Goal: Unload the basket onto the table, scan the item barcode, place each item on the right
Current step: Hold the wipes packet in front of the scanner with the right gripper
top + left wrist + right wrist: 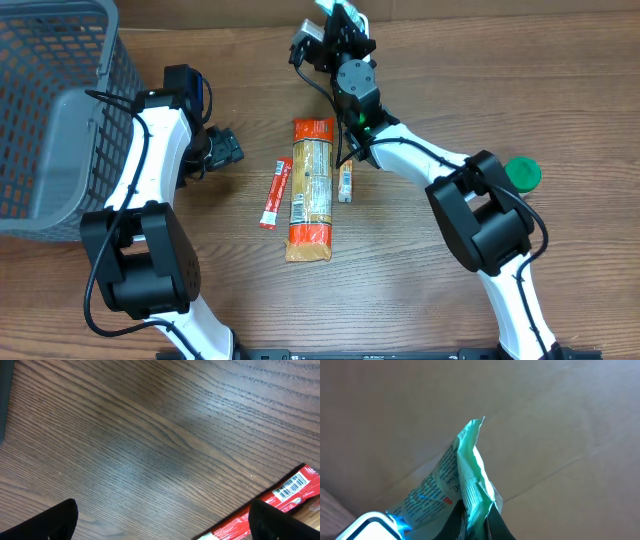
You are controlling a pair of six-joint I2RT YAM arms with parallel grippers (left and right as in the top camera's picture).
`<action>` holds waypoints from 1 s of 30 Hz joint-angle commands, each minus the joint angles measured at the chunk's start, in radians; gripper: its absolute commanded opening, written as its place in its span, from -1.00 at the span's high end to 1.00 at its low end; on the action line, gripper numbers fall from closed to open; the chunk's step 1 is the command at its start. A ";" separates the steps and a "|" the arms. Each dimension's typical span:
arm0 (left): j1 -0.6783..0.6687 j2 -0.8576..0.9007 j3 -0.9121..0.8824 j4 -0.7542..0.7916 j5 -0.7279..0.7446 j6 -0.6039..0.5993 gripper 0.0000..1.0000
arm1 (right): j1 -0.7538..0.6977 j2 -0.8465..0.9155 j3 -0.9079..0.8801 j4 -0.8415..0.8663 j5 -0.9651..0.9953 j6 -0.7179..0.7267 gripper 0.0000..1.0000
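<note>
My right gripper [345, 22] is raised at the table's far edge and is shut on a green and white printed packet [465, 475]. Its dark fingers [495, 520] pinch the packet's crimped lower end, and the packet stands up above them. Beside the packet, low on the left, a white device [367, 527] glows blue. My left gripper [222, 150] hovers open just over the wood, with nothing between its fingers [60, 520]. A red stick packet [285, 494] showing a white barcode lies at its right fingertip.
On the table's middle lie the red stick packet [275, 192], a long orange package [311, 190] and a small packet [345, 183]. A grey mesh basket [60, 110] stands at the far left. A green lid [521, 173] sits at the right.
</note>
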State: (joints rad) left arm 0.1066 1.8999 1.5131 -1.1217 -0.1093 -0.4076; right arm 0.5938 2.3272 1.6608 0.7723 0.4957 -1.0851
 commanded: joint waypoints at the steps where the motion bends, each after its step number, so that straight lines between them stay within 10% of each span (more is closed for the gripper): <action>1: 0.000 -0.017 0.000 0.002 -0.005 0.027 -0.99 | -0.032 0.024 0.026 0.055 -0.027 0.007 0.93; 30: 0.000 -0.017 0.000 0.002 -0.005 0.027 -0.99 | -0.066 0.208 0.202 0.111 -0.129 0.060 0.93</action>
State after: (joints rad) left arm 0.1066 1.8999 1.5131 -1.1217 -0.1093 -0.4076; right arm 0.5316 2.5164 1.8145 0.8841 0.3698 -1.0325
